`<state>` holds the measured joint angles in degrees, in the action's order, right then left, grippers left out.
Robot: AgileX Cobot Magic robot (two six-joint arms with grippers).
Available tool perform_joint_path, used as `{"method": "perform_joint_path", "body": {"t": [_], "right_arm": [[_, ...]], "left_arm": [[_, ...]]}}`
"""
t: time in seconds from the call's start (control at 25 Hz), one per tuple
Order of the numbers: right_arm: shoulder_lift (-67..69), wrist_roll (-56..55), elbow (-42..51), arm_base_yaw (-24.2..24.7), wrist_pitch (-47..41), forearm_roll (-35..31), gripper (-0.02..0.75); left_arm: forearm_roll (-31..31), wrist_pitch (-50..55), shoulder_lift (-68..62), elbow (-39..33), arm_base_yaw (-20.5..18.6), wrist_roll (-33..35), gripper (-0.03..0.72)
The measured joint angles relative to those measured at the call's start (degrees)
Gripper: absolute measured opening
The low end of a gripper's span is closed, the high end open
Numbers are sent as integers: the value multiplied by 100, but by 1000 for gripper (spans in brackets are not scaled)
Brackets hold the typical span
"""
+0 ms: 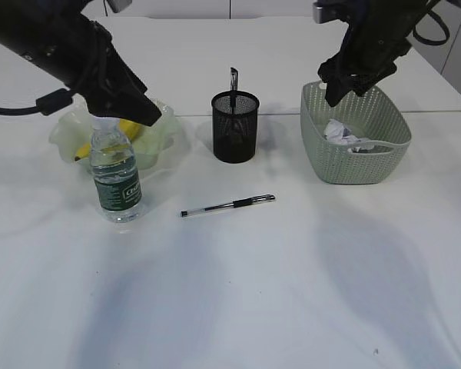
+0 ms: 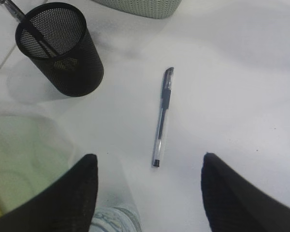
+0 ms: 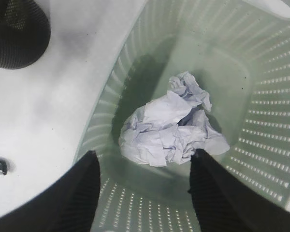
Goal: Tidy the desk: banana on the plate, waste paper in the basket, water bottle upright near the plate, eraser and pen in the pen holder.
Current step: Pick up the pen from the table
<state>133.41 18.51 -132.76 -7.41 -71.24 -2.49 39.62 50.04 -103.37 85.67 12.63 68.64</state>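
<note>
A clear water bottle point(image 1: 116, 177) with a green label stands upright just in front of the pale green plate point(image 1: 163, 132). A banana point(image 1: 83, 150) lies on the plate. My left gripper point(image 2: 149, 166) is open right above the bottle's cap point(image 2: 115, 221). A black pen point(image 1: 229, 206) lies on the table; it also shows in the left wrist view point(image 2: 163, 116). The black mesh pen holder point(image 1: 235, 127) holds a dark stick-like item point(image 1: 233, 79). Crumpled waste paper point(image 3: 170, 128) lies in the green basket point(image 1: 353, 132). My right gripper point(image 3: 144, 162) is open and empty above the basket. The eraser does not show.
The white table point(image 1: 253, 284) has a seam across the back near the holder and basket. The pen holder point(image 2: 60, 48) stands between plate and basket.
</note>
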Motion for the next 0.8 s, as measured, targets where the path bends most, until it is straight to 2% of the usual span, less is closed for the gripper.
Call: {"method": "perform_joint_path", "body": {"t": [0.44, 0.8], "right_arm": [[0, 480, 0, 0, 0, 81, 444], [0, 877, 0, 0, 0, 61, 445]], "left_arm": [[-73, -93, -771, 534, 565, -145, 475], [-73, -433, -1508, 768, 656, -145, 475]]}}
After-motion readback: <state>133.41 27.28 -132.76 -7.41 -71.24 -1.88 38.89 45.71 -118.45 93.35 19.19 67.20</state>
